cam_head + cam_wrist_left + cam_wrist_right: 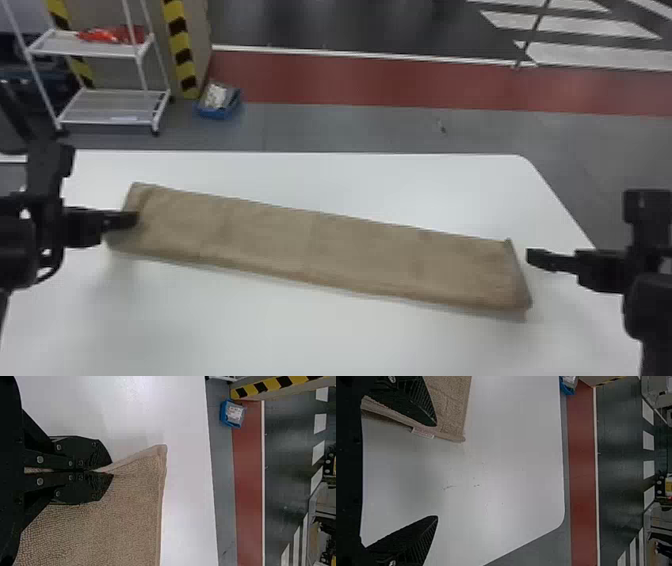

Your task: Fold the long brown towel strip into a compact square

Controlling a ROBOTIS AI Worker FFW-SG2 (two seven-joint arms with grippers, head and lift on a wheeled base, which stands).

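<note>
Towel [320, 250] lies pinched at one end in left gripper [134, 220], other end near empty, wide-open right gripper [533, 258]

One towel [320, 250], seemingly — two hands [134, 220]

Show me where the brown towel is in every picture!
Head view: the towel slants across the white table.
Left wrist view: one end, pinched in the left gripper.
Right wrist view: the other end, partly behind one finger of the open right gripper.
Shared landmark: the red floor strip, beyond the table each time.
</note>
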